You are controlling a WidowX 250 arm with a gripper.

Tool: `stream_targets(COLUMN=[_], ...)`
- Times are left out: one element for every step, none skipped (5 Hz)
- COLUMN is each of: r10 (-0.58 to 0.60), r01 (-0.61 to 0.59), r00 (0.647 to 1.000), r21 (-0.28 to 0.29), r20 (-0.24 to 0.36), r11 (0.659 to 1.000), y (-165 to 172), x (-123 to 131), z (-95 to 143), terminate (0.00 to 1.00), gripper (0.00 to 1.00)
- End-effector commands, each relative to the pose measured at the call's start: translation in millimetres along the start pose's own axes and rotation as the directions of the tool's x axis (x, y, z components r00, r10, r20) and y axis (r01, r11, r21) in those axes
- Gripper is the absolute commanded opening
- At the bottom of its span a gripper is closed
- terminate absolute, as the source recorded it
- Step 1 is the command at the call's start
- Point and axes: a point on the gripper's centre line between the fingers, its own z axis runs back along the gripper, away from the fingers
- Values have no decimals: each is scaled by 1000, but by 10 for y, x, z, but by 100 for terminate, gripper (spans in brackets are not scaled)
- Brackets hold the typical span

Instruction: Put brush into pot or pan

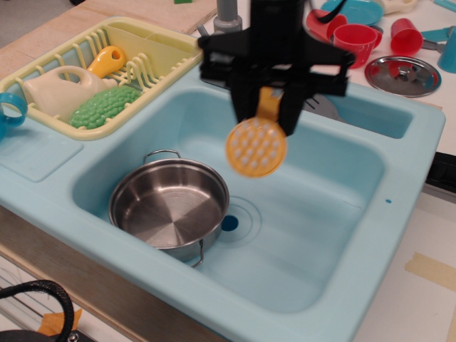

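A black robot gripper (267, 107) hangs above a toy kitchen's pale-blue plastic sink (399, 153), its two fingers clamped on the short handle of a small round yellow plastic scrub brush (256, 147), whose bristled disc dangles below the jaws, blurred in the frame. The brush is in mid-air over the middle of the basin, above and to the right of the shallow round stainless-steel pot (169, 204), which sits empty on the sink floor at the left, beside the dark drain hole (229, 223). The risks from here appear to be several. The grip is only on the thin handle, with the heavier disc swinging free below, so a quick sideways move could twist or slip the brush out over the open basin rather than the pot. A release made short of the pot's near rim would likely drop the brush onto the sink floor or the drain. A descent too low or off-centre could strike the rim or one wire loop handle (162, 153) and shove the light pot along the smooth plastic.
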Motion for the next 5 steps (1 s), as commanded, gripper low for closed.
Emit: stream_targets(r10=[32,29,26,-10,-10], r01=[-31,-28,-26,11,11], r00=[998,999,999,1000,1000], r21=[-16,-19,-15,-69,-69], r20=[50,41,44,20,20], r11=[999,999,1000,998,998], y=[388,525,654,630,630], x=[-7,-58,-75,-47,-47], z=[-22,-80,-74,-140,-140], terminate=[0,0,0,0,100], gripper=[0,0,0,100,100])
